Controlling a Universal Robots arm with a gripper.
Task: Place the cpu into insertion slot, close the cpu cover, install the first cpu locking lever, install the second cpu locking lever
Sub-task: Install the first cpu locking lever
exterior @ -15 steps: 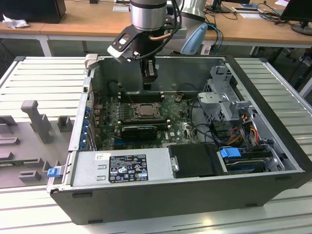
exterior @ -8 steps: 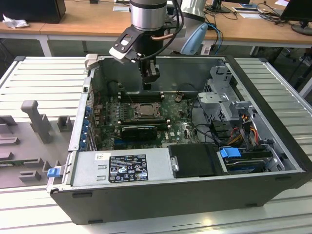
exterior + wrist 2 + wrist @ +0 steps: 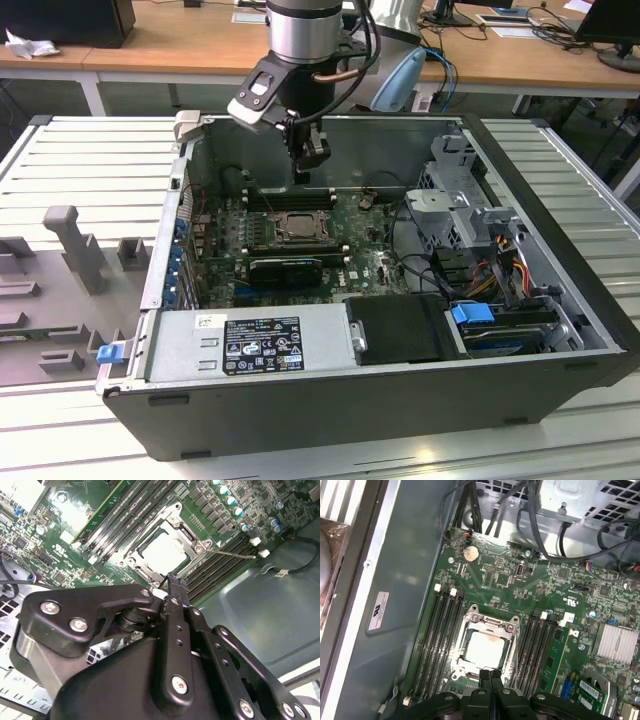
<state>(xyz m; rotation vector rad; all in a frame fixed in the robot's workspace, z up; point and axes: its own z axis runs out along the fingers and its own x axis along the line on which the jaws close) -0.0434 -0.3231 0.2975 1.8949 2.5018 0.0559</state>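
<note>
The cpu (image 3: 484, 647) lies flat in the insertion slot (image 3: 297, 228), pale and square; it is also seen in the second wrist view (image 3: 162, 550). The silvery cpu cover (image 3: 489, 624) lies down around it, framing the chip. A thin metal locking lever (image 3: 230, 554) sticks out from the socket's corner across the memory slots. My gripper (image 3: 302, 177) hangs well above the socket's edge with its black fingers (image 3: 485, 676) pressed together and nothing between them. Its tip (image 3: 173, 581) sits beside the cover's rim in the second wrist view.
Long black memory slots (image 3: 437, 635) flank the socket on both sides. A black card (image 3: 285, 268) and the grey power supply box (image 3: 250, 345) lie nearer the case front. A drive cage (image 3: 450, 200) and cables (image 3: 500, 270) crowd the exterior view's right. The case wall (image 3: 395, 580) runs close by.
</note>
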